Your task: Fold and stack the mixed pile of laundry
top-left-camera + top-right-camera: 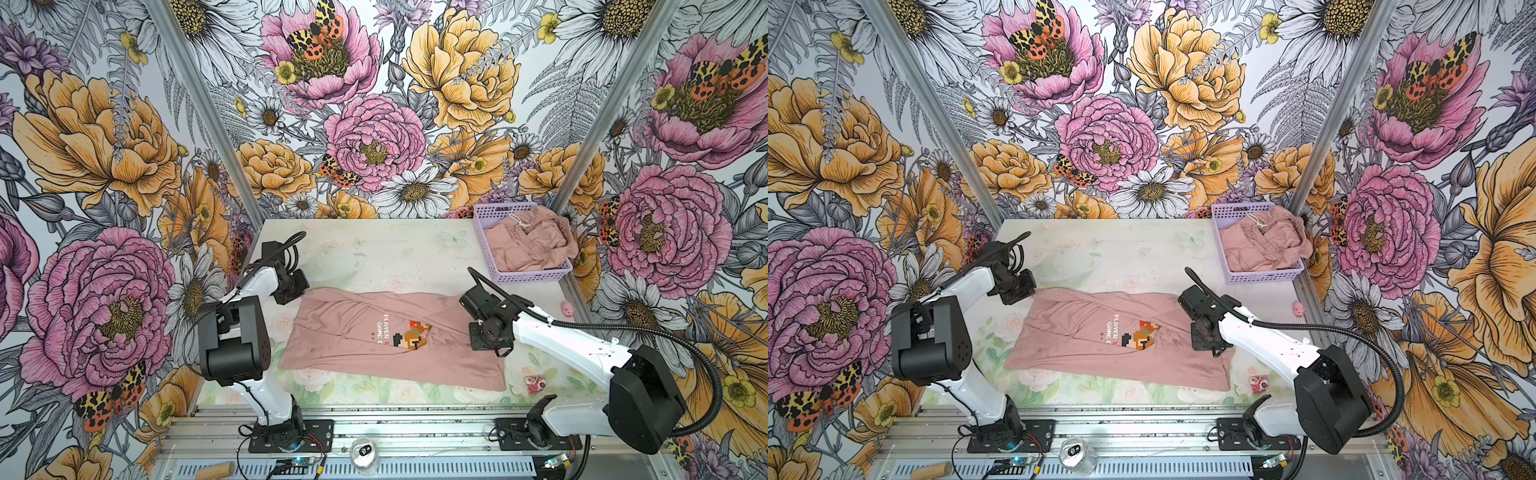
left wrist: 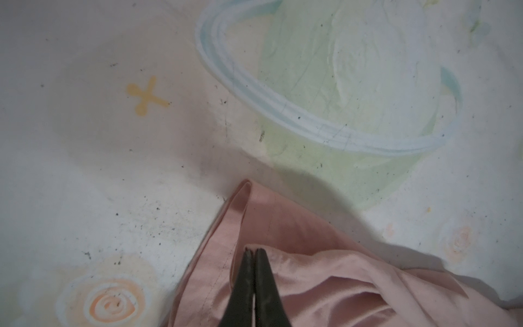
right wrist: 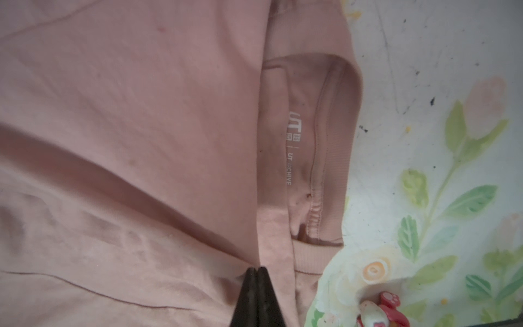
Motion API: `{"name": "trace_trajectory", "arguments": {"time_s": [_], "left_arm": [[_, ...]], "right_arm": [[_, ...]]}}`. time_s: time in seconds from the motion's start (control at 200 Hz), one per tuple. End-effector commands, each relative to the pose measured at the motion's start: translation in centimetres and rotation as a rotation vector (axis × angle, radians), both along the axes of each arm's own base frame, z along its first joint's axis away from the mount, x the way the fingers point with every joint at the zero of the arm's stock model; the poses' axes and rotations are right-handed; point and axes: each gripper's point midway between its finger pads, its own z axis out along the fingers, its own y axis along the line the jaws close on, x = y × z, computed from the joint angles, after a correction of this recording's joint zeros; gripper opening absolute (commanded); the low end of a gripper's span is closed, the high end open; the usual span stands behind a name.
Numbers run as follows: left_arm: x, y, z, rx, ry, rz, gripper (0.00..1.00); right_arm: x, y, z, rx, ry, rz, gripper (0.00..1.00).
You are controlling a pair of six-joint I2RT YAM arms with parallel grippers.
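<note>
T-shirt (image 1: 374,336) is spread flat at counter (image 1: 374,249) centre, pixel print facing up and partly covered by fold. Left gripper (image 2: 252,250) is seen closed tight, shirt's hem corner pinched at its left end. Right gripper (image 3: 257,269) is likewise closed, fabric fold pinched just beside collar. Pink drawstring piece (image 1: 528,241) is heaped in lilac basket (image 1: 536,275) at far right corner.

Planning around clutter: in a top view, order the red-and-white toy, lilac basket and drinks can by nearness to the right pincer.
From the right pincer:
1. Red-and-white toy, near front edge.
2. Lilac basket, far right corner.
3. Drinks can, front rail, centre.
</note>
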Motion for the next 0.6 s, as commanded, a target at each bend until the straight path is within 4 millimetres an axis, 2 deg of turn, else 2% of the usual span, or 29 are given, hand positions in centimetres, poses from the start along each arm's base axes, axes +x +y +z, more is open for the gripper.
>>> {"name": "trace_trajectory", "arguments": {"time_s": [0.0, 0.215, 0.37, 0.485, 0.595], "left_arm": [[0.7, -0.1, 2.5, -0.023, -0.08, 0.006, 0.0], [1.5, 0.0, 5.8, -0.009, -0.162, -0.01, 0.0], [1.8, 0.2, 6.9, -0.003, -0.185, -0.009, 0.0], [1.6, 0.4, 7.4, 0.001, -0.2, 0.001, 0.0], [1.3, 0.7, 8.0, 0.01, -0.213, 0.007, 0.0]], "right_arm": [[1.9, 0.7, 1.9, 0.039, -0.076, -0.01, 0.0], [6.2, 0.4, 8.1, 0.095, -0.215, -0.027, 0.0], [9.1, -0.7, 12.5, 0.144, -0.298, -0.053, 0.0], [10.0, -1.2, 14.6, 0.174, -0.322, -0.058, 0.0], [10.1, -1.6, 15.4, 0.187, -0.324, -0.062, 0.0]]}}
